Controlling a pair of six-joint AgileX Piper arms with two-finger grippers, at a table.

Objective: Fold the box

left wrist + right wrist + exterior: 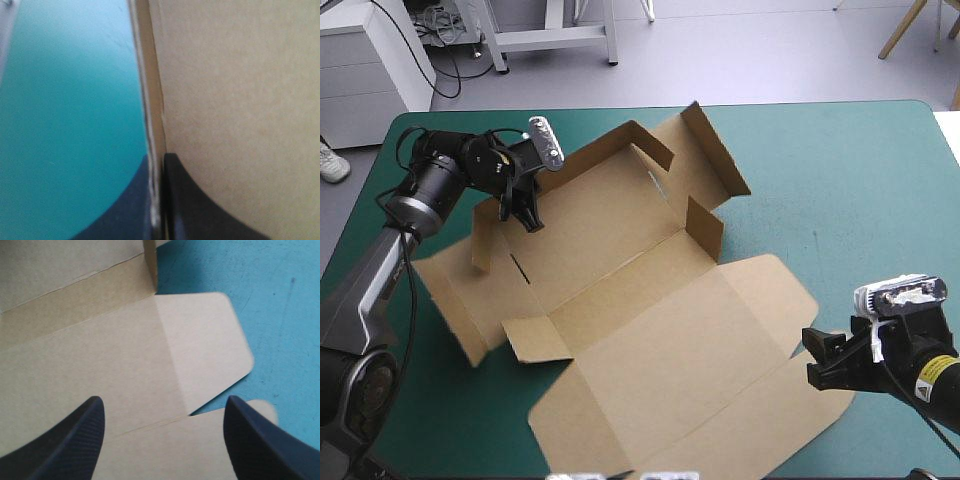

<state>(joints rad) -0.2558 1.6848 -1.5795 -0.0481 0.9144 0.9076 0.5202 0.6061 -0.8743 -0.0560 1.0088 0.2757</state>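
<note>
Table: the teal-green table [840,170] carries everything, and the board takes up its middle and left half.
Box: the brown box [610,230] lies askew, running from near the table's far edge toward the near edge. It's part-way up, more sheet than tray.
Lid: the lid [690,370] is the big panel toward the near edge. It's flat on the cover, with its rounded side flap [205,355] spread out toward the table's right edge.
Far end: the far wall [620,145] and the right side wall [715,150] are standing with their tabs angled in, but nothing looks tucked or locked.
Left side: the left side wall [483,238] is raised, while the outer panel [455,290] beyond it slants out toward the table's left edge.
Left gripper: the left gripper [528,215] is over the box's left side, its black fingers pressed together on a raised sheet edge. The wrist view shows the board clamped edge-on between them [159,160].
Right gripper: the right gripper [820,365] is near the table's near right corner, just off the lid's right edge. Its jaws are spread wide and hold nothing, with the lid's flap ahead of them [163,400].
Progress: early to middle, I'd say. The walls are lifted, but folding the side panels over and tucking in the tabs is left to do.
</note>
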